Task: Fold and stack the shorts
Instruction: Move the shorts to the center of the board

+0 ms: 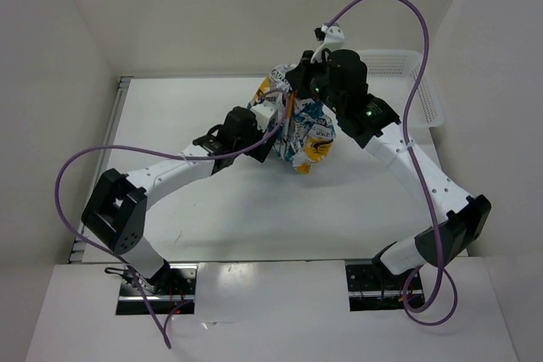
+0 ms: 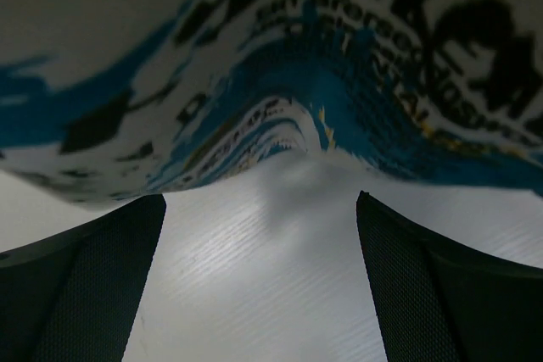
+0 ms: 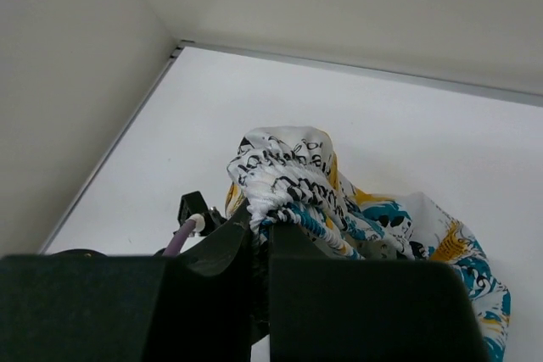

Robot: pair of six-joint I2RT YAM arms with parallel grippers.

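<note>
The right tool (image 3: 259,228) is pinched shut on what looks like the gathered elastic waistband of the shorts (image 3: 288,171). It holds that bunch up off the worktop (image 1: 212,209), so the rest of the fabric hangs in a crumpled clump whose lower part is clear of the surface. The clump sits toward the far edge of the worktop, roughly midway between its left and right edges and a little in from the white mesh basket (image 1: 420,82) at the far right corner. A grip at the elastic makes sense, since it is the firmest line of the garment and lets the weight of the legs begin to pull the bundle open.

The left tool (image 2: 259,205) stands wide with nothing between its fingers. Its wrist view shows bare worktop between them and printed cloth draped just above and ahead. It is raised, well above the surface, and aimed at the near-left side of the clump. I judge it is placed there to take a second hold on a hanging edge, so the two arms can spread the shorts flat. Folding is not yet begun, and no stack is visible. The risk is that the left fingers close on several layers at once and keep the bundle bunched rather than open
</note>
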